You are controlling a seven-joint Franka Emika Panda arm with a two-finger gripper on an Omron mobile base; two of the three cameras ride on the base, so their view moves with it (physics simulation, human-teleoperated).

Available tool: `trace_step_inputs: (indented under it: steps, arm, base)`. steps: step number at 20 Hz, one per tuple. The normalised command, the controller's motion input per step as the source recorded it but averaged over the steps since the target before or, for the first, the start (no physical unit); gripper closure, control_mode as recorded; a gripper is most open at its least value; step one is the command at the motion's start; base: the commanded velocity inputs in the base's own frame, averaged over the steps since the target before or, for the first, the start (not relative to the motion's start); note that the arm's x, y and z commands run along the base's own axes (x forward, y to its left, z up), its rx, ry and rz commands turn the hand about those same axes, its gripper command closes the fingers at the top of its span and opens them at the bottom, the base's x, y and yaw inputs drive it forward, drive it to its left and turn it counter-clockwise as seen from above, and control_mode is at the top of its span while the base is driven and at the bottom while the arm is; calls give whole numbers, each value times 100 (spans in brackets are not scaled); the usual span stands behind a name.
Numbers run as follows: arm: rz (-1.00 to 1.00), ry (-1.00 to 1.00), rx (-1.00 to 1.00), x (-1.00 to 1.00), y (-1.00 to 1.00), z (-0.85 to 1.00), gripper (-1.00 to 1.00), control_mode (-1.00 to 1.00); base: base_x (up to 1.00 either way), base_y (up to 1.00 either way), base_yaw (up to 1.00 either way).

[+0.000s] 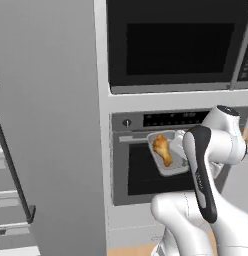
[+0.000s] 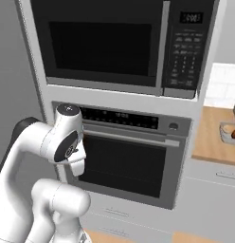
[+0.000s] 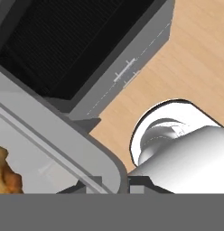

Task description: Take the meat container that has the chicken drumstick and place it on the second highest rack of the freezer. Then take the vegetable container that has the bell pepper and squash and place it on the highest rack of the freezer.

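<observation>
The meat container (image 1: 176, 168), a pale grey tray, hangs tilted in the air in front of the oven door. The golden-brown chicken drumstick (image 1: 162, 149) lies inside it. In the hand view my gripper (image 3: 113, 185) is shut on the meat container's rim (image 3: 64, 140), and a bit of the drumstick (image 3: 4, 173) shows at the lower left. In the left base view my forearm hides the fingers. The freezer's grey door panel (image 1: 51, 125), with its dark bar handle (image 1: 13, 170), stands to the left. A tray holding something red-orange (image 2: 231, 133), likely the vegetable container, sits on the counter at the far right.
A built-in oven (image 2: 129, 166) sits under a black microwave (image 2: 114, 42). Grey drawers (image 2: 119, 211) lie below the oven, above a wooden floor (image 3: 190, 58). The wooden counter (image 2: 212, 140) runs off to the right. Pale shelf edges (image 1: 6, 197) show beside the freezer handle.
</observation>
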Motion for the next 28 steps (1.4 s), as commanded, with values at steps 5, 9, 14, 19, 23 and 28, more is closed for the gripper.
trace_step_inputs:
  steps: [5, 9, 14, 19, 23, 28]
  arm:
    - [0, 0, 0, 0, 0, 0, 100, 100]
    - [0, 0, 0, 0, 0, 0, 100, 100]
    - [0, 0, 0, 0, 0, 0, 100, 100]
    - [0, 0, 0, 0, 0, 0, 100, 100]
    - [0, 0, 0, 0, 0, 0, 100, 100]
    - [0, 0, 0, 0, 0, 0, 100, 100]
  base:
    - [-19, 100, 5]
    - [-29, 100, 8]
    - [-19, 100, 7]
    - [0, 95, 4]
    - [4, 60, 3]
    - [28, 14, 11]
